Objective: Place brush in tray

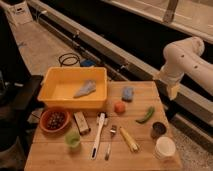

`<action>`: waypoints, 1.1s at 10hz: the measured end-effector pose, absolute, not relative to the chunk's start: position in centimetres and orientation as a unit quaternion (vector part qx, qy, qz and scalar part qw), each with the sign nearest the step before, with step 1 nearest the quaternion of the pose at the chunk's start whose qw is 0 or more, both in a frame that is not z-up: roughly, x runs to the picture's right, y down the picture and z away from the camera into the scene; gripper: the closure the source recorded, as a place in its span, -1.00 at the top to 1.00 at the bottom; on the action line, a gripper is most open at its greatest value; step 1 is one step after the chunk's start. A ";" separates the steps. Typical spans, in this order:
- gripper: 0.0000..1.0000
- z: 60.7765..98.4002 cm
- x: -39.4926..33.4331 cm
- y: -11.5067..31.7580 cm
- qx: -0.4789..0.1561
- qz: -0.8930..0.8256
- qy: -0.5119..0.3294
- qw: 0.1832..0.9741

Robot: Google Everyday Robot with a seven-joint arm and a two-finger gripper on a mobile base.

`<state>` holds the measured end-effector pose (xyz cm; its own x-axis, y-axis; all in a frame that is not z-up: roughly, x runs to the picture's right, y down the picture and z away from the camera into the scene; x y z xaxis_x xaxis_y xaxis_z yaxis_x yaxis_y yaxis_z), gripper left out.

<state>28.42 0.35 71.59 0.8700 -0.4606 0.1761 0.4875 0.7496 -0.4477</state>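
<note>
one long, slim, white-handled brush (98,134) flat on the wooden table (145,162), near the front, outside the tray and just short of its near wall. one bright-yellow plastic tray (75,71), rectangular with raised walls, at the far left, holding one crumpled grey-blue cloth (85,89). left of the brush: one brown block (81,122), one green cup (73,139), one round orange-red bowl (54,120) of dark pieces. right of it: one metal fork (110,142), one yellow corn-like stick (129,139), one orange-red ball (119,107), one blue sponge (128,93), one curved green pod (146,115), one dark can (158,130), one white cup (165,147). one gripper (172,91) on a rounded white arm, hanging at the table's right edge, well apart from the brush; it is spread open.
</note>
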 end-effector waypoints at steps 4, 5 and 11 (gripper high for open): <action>0.60 69.0 18.6 5.2 -0.247 -0.374 -0.111 0.887; 0.60 67.4 17.2 7.1 -0.250 -0.395 -0.140 0.873; 0.60 62.9 14.3 11.7 -0.249 -0.460 -0.216 0.824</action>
